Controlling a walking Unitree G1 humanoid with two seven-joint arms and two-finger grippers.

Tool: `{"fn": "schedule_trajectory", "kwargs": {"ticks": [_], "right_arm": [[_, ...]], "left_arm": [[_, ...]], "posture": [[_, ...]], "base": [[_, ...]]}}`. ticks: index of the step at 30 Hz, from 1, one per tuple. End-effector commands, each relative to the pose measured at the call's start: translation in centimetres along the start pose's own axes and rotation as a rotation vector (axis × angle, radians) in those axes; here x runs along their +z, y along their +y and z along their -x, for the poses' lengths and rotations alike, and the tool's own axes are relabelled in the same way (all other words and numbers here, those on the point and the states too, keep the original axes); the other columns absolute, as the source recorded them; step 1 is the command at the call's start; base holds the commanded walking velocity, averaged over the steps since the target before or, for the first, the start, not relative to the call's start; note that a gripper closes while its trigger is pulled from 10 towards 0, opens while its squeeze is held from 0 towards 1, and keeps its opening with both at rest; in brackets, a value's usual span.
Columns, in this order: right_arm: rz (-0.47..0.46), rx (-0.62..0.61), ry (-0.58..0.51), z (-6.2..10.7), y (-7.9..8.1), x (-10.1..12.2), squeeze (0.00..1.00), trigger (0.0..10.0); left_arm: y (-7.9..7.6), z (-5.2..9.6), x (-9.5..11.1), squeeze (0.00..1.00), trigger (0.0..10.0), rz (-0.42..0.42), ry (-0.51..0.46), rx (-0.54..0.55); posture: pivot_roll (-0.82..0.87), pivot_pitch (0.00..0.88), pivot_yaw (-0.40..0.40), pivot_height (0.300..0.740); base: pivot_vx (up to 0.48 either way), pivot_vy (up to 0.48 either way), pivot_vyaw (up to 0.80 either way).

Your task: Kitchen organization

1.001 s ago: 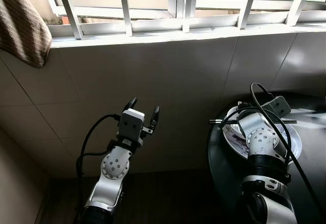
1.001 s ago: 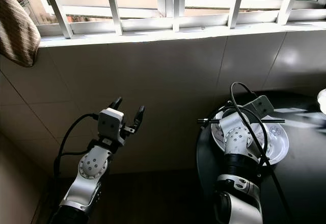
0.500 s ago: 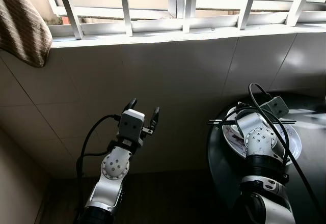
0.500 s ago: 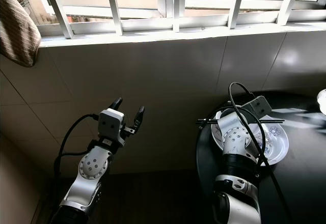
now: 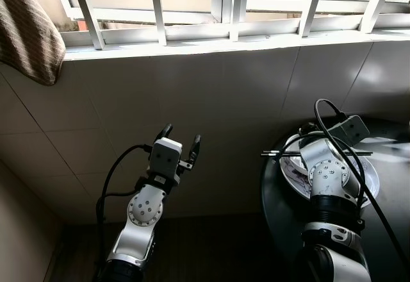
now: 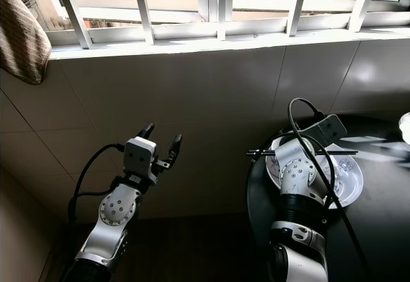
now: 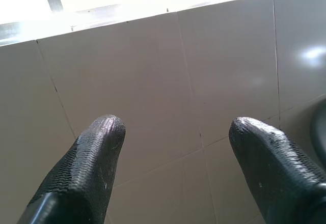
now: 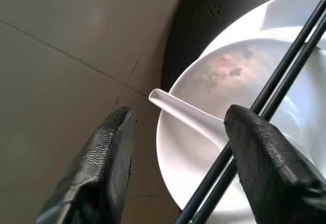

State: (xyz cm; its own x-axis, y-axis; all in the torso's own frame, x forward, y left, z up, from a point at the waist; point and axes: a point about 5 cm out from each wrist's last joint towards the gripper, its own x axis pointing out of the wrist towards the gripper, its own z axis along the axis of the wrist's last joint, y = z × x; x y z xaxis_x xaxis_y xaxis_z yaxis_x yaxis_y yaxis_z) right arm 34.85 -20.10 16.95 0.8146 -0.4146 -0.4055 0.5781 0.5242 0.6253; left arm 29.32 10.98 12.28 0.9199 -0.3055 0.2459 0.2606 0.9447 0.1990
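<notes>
Daylight pours through the barred window [image 5: 224, 0], overexposed there, leaving the tiled wall [image 5: 192, 90] dim but sharp.

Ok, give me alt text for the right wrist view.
The right gripper, fingers open, hovers over a white bowl holding a white spoon, with black chopsticks laid across it. The bowl sits on a dark table beside a tiled wall.

Your left arm is raised in front of you, and its left claw [image 5: 179, 142] points up and forward with the fingers spread apart. Your right arm reaches forward over the table; the right claw [image 8: 178, 132] is open too.
</notes>
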Motion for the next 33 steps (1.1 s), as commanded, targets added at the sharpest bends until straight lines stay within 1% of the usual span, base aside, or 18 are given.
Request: {"fn": "schedule_trajectory", "kwargs": {"ticks": [1, 2, 5, 14, 15, 19, 33], "right_arm": [[0.020, -0.020, -0.014, 0.6, -0.1, 0.1, 0.00, 10.0], [0.031, -0.022, -0.014, 1.0, -0.1, 0.0, 0.00, 10.0], [0.035, -0.027, 0.002, 1.3, -0.3, -0.2, 0.00, 10.0], [0.035, -0.047, 0.035, 1.4, -0.5, -0.6, 0.00, 10.0], [0.033, -0.068, 0.054, 1.3, -0.8, -0.9, 0.00, 10.0], [0.024, -0.079, 0.081, 0.8, -1.2, -1.4, 0.00, 10.0], [-0.018, -0.079, 0.116, 0.0, -1.3, -2.0, 0.00, 10.0]], "left_arm": [[0.1, -0.2, 0.1, 0.00, 10.0, -0.013, -0.004, -0.005], [0.1, -0.2, 0.1, 0.00, 10.0, -0.013, -0.004, -0.006], [0.0, -0.2, 0.0, 0.00, 10.0, -0.013, -0.004, -0.010], [0.0, -0.2, 0.0, 0.00, 10.0, -0.013, -0.001, -0.015], [0.0, -0.3, -0.1, 0.00, 10.0, -0.014, -0.001, -0.014], [0.0, -0.3, -0.1, 0.00, 10.0, -0.015, 0.000, -0.013], [-0.1, -0.2, -0.1, 0.00, 10.0, -0.015, 0.002, -0.016]], "posture": [[0.04, 0.000, -0.013, 0.740], [0.04, 0.000, -0.012, 0.740], [0.04, 0.000, -0.012, 0.740], [0.04, 0.000, -0.012, 0.740], [0.04, 0.000, -0.012, 0.740], [0.04, 0.000, -0.013, 0.740], [0.04, 0.000, -0.013, 0.740]], "base": [[0.000, 0.000, 0.00], [0.000, 0.000, 0.00], [0.000, 0.000, 0.00], [0.000, 0.000, 0.00], [0.000, 0.000, 0.00], [0.000, 0.000, 0.00], [0.000, 0.000, 0.00]]}}
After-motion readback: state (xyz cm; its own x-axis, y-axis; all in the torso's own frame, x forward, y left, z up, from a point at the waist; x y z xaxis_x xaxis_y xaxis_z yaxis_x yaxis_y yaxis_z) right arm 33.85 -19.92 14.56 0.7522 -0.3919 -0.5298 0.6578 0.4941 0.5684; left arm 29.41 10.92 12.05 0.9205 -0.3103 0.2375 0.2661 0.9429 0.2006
